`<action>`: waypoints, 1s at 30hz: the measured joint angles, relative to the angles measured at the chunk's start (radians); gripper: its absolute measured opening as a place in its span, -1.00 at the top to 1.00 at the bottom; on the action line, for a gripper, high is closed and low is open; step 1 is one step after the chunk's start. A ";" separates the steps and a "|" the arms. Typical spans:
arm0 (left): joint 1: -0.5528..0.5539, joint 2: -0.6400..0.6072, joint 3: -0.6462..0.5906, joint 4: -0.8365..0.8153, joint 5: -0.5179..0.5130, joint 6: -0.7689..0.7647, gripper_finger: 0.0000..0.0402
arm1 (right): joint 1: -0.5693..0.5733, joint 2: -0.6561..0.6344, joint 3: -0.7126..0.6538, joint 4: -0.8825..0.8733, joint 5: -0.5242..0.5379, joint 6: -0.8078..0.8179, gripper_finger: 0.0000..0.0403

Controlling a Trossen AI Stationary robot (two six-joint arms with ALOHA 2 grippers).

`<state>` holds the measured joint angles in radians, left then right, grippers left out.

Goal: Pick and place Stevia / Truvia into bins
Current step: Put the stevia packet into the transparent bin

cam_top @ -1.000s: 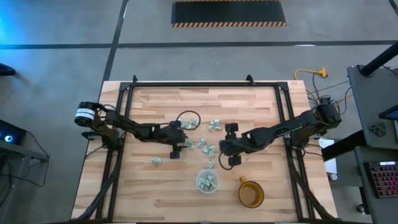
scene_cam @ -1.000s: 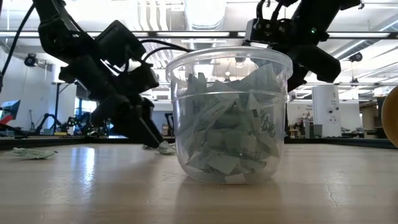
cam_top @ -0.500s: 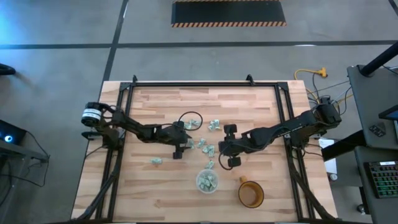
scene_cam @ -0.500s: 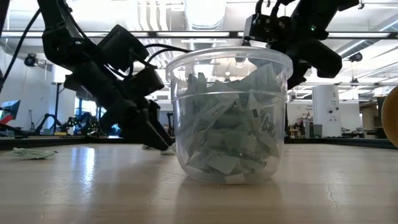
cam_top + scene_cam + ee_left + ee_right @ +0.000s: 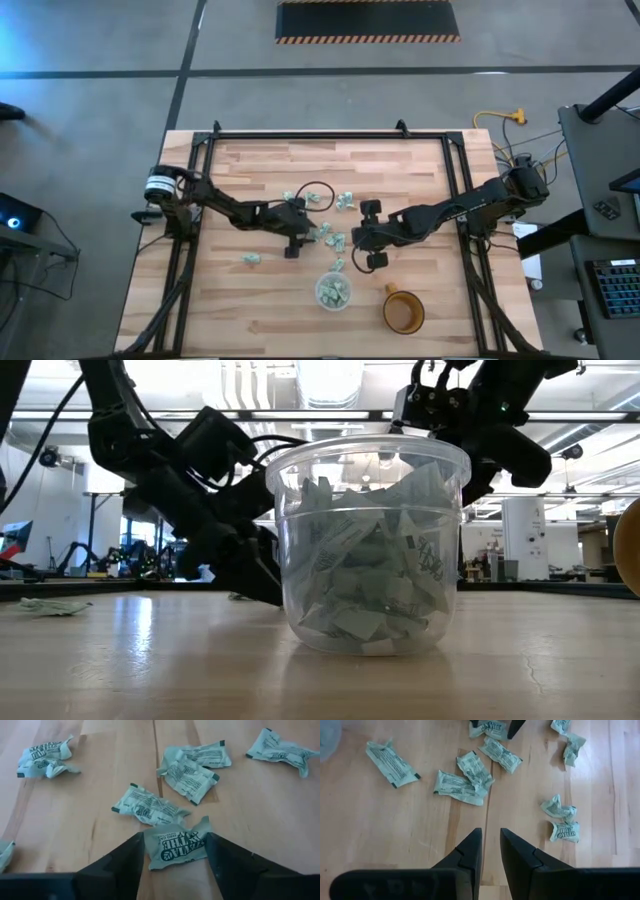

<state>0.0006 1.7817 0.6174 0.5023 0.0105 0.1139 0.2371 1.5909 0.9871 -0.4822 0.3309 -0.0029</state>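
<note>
Left hand is down at the surface with its fingers spread wide, one on each side of a crumpled Stevia packet and not yet pinching it, so nothing's in my grip, I'm just lined up to close. That packet sits right between the fingertips, with another packet just beyond it and a couple more further out, so I went for the nearest one to avoid grabbing two at once. From above, the loose pile lies in the middle of the surface between both arms, one stray off toward the left side. Right hand hovers over its own side of the pile, fingers nearly together, a narrow gap showing, holding nothing. Clear cup, already well stocked with packets, sits near the front edge, just beside the amber mug, close enough that I'd guess the carry is short.
</note>
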 joint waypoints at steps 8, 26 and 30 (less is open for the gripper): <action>0.000 -0.051 -0.006 -0.078 -0.005 0.000 0.35 | 0.000 0.000 -0.003 -0.001 0.000 0.001 0.70; -0.014 -0.250 -0.042 -0.215 0.009 -0.030 0.71 | 0.000 0.000 -0.004 0.003 0.000 0.003 0.70; -0.032 -0.284 -0.036 -0.197 0.094 -0.036 0.73 | 0.000 0.000 -0.005 0.006 0.000 0.003 0.70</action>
<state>-0.0315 1.4979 0.5812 0.3056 0.1049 0.0776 0.2371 1.5913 0.9820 -0.4761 0.3305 -0.0003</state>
